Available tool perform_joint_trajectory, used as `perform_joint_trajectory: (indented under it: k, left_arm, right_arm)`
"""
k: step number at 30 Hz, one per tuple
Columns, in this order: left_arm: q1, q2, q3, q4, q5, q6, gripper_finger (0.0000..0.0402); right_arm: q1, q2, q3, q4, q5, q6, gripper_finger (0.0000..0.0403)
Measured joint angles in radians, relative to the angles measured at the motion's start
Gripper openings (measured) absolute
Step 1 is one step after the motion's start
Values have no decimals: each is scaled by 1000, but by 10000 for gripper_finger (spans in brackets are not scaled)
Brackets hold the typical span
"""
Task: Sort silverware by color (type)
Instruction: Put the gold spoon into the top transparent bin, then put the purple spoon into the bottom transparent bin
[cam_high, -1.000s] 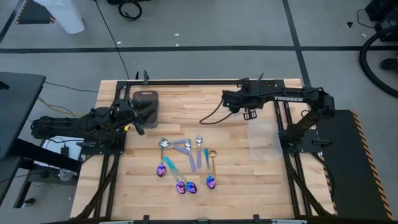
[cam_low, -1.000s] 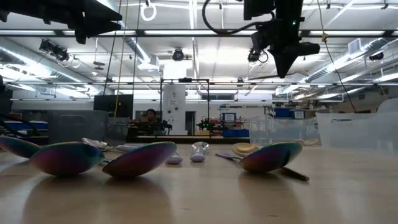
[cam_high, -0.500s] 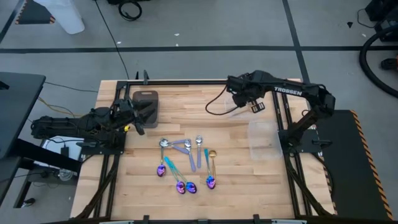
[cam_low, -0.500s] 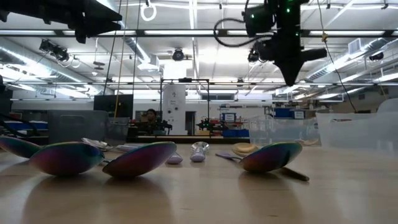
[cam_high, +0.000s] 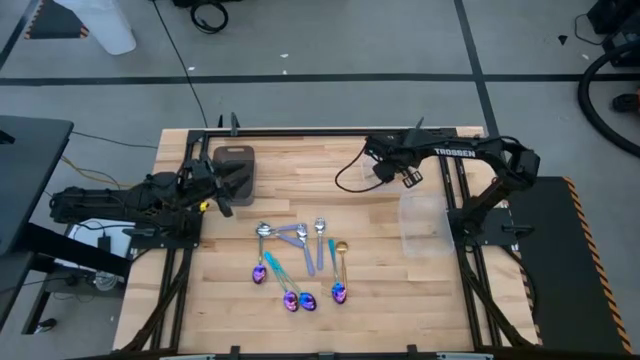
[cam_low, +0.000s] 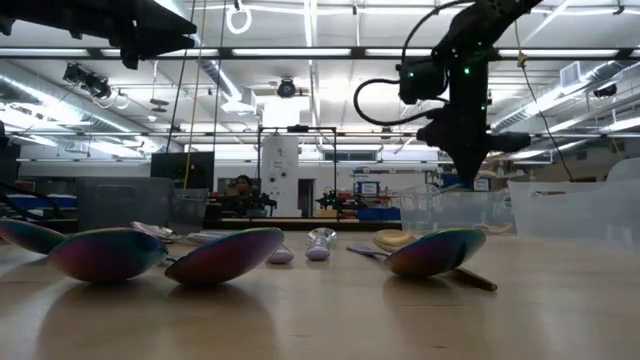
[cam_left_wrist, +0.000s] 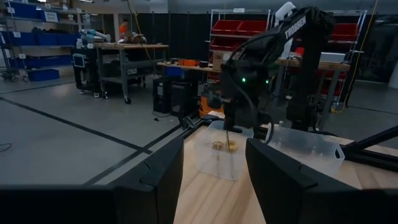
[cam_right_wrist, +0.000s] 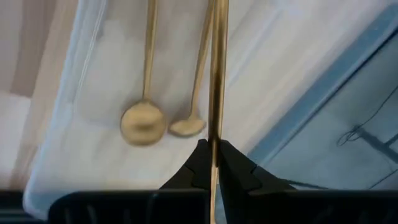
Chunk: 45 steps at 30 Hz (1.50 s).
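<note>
My right end effector is clamped on a gold spoon, handle pinched between the fingers, spoon hanging straight down. It now sits above the clear container near the counter's far right side; two gold spoons already lie inside it. In the high view the right end effector is over the clear container. Change over the last second: the arm has dropped lower, as the low view shows the wrist come down toward the clear bins. Judgement: this is the transport leg for the gold group, already over the drop point; release not yet made. The left end effector waits at the left edge by the dark tray, fingers spread apart and holding nothing. Left on the counter: a cluster of silverware at centre, including silver spoons, one gold spoon, and several iridescent spoons with teal handles. Sorting looks well short of done; most pieces remain unsorted.
</note>
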<state>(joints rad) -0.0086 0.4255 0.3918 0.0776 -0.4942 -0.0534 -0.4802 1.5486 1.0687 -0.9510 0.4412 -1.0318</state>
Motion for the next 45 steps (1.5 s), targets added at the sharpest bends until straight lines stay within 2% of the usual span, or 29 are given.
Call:
perform_joint_trajectory:
  k: [7,22,28,36,45]
  left_arm:
    - [0,0,0,0,-2,-1,183]
    - [0,0,0,0,-2,-3,183]
    - [0,0,0,0,-2,-3,183]
    - [0,0,0,0,-2,-3,183]
    - [0,0,0,0,-2,-3,183]
  right_arm:
    - [-8,0,-71,126,-99,12,17]
    - [-28,0,-195,263,-188,53,23]
    - [-28,0,-199,288,-180,118,53]
    - [-28,0,-199,285,-174,124,103]
    - [-8,0,-195,272,-140,157,110]
